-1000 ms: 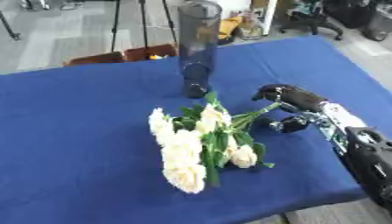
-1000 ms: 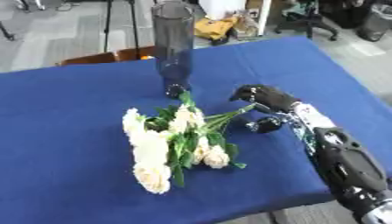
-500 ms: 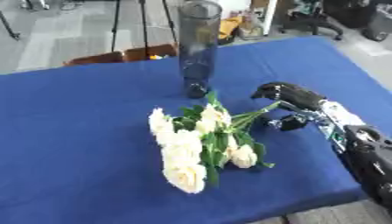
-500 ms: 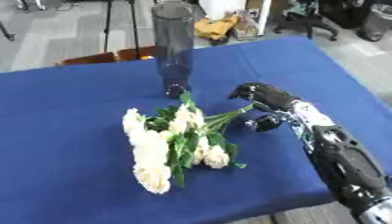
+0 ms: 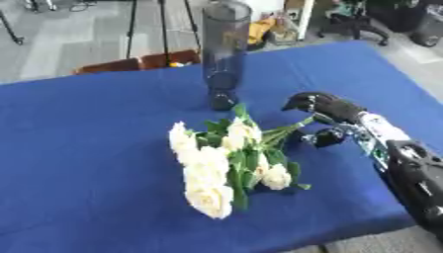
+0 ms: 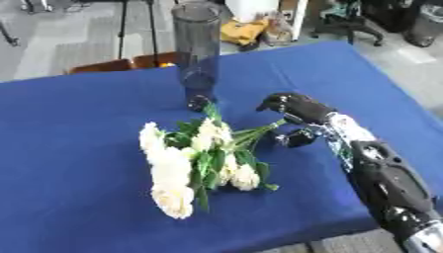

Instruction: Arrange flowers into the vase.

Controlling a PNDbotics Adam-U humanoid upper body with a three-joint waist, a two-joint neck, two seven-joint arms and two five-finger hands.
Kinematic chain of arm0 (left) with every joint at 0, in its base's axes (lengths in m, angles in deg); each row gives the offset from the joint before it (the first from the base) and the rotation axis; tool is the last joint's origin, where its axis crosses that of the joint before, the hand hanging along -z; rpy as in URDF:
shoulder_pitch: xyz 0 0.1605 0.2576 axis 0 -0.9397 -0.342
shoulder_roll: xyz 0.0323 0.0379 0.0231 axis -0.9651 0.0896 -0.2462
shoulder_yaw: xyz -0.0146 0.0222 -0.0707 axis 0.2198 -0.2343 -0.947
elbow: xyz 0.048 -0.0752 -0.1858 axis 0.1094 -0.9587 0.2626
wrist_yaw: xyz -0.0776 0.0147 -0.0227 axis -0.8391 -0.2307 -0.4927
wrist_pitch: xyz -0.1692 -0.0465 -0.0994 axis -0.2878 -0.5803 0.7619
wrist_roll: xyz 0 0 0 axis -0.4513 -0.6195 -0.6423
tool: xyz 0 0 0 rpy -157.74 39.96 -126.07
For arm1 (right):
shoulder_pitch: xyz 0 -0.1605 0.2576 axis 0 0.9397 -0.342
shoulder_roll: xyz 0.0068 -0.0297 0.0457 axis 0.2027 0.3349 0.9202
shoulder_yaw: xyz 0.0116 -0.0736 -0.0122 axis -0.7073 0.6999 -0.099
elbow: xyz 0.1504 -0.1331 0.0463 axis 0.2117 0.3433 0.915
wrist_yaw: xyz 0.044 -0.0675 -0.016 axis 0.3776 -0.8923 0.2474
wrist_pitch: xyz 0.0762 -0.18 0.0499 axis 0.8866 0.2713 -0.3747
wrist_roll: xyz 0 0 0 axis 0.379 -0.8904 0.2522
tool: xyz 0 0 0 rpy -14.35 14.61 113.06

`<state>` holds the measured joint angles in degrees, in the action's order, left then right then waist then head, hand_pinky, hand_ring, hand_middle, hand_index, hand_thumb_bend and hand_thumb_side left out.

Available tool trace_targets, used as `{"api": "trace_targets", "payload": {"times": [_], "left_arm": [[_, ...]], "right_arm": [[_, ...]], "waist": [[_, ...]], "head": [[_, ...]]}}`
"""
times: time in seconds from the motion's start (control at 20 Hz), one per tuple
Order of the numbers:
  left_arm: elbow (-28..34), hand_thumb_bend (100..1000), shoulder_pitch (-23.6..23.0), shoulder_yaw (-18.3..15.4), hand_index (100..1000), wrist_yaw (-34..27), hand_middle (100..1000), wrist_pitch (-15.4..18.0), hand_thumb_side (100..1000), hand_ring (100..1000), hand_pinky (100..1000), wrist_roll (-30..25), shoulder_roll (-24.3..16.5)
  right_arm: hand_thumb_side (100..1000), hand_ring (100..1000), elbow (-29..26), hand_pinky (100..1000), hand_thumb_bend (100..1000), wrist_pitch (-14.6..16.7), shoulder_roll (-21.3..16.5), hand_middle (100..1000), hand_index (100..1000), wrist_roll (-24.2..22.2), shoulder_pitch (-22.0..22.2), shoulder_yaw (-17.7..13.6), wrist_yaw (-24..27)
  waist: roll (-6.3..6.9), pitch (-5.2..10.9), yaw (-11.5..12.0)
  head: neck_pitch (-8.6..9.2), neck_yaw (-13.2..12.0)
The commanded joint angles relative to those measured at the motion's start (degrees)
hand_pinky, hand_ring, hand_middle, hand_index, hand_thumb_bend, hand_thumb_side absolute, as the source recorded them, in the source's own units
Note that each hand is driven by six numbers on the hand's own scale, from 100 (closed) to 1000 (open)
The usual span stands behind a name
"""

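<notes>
Left eye view shows a table covered in a deep blue cloth that fills most of the picture, its far edge running from nine o'clock up toward one o'clock, with grey floor behind it. Next in size is the robot's right arm, black with silver joints, which comes in from the five o'clock corner and stretches toward the middle of the table. The bunch of flowers lies flat on the cloth just below centre: cream-white heads fan out toward seven o'clock, green leaves sit among them, and the thin green stems point up toward two o'clock. The tall, dark, see-through vase stands upright at twelve o'clock, near the back edge of the table, with its base just beyond the uppermost leaf of the bunch; whether leaf and base touch cannot be told. The right hand sits at three o'clock from the bunch, right at the stem ends. Its fingers are curled downward over the stem tips and the thumb shows as a dark shape below them; the stems run into the space between, but whether the fingers actually pinch a stem or only arch over it cannot be told. In the right eye view the same hand shows the same hooked pose beside the stems. A brown wooden chair back pokes up behind the table at eleven o'clock.
</notes>
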<state>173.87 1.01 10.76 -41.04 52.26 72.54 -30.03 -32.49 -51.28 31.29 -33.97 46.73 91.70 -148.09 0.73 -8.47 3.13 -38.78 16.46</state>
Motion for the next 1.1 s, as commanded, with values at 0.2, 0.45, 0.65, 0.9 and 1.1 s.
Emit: {"api": "trace_targets", "payload": {"times": [0.2, 0.45, 0.65, 0.9, 1.1], "left_arm": [[0.73, 400, 0.99, 0.00, 691, -0.33, 513, 0.05, 771, 542, 492, -0.14, -0.71], [0.73, 401, 1.00, 0.01, 691, -0.36, 513, 0.05, 771, 541, 492, -0.17, -0.67], [0.72, 400, 0.99, 0.00, 691, -0.39, 512, 0.06, 771, 541, 492, -0.18, -0.66], [0.71, 400, 0.97, -0.02, 690, -0.42, 512, 0.06, 771, 540, 492, -0.15, -0.63], [0.70, 401, 0.97, -0.02, 690, -0.43, 512, 0.07, 771, 540, 492, -0.14, -0.58]], "right_arm": [[100, 895, 0.80, 864, 291, -0.01, -0.83, 773, 877, 0.45, -1.63, -0.40, -1.13], [100, 895, 1.21, 864, 296, -0.06, -0.63, 773, 878, 0.61, -1.94, -0.42, -1.49], [100, 893, 1.56, 861, 296, -0.20, -0.45, 769, 877, 0.75, -2.24, -0.50, -1.73], [100, 882, 1.69, 848, 282, -0.64, 0.06, 754, 873, 1.50, -2.56, -0.56, -1.96], [144, 875, 1.52, 838, 262, -1.07, 0.63, 743, 869, 2.51, -2.76, -0.41, -2.02]], "waist": [[0.85, -0.26, 0.33], [0.86, -0.32, 0.52], [0.90, -0.38, 0.68], [0.95, -0.40, 0.84], [0.98, -0.41, 0.79]], "head": [[0.24, 0.14], [0.25, 0.13], [0.23, 0.13], [0.21, 0.10], [0.13, 0.12]]}}
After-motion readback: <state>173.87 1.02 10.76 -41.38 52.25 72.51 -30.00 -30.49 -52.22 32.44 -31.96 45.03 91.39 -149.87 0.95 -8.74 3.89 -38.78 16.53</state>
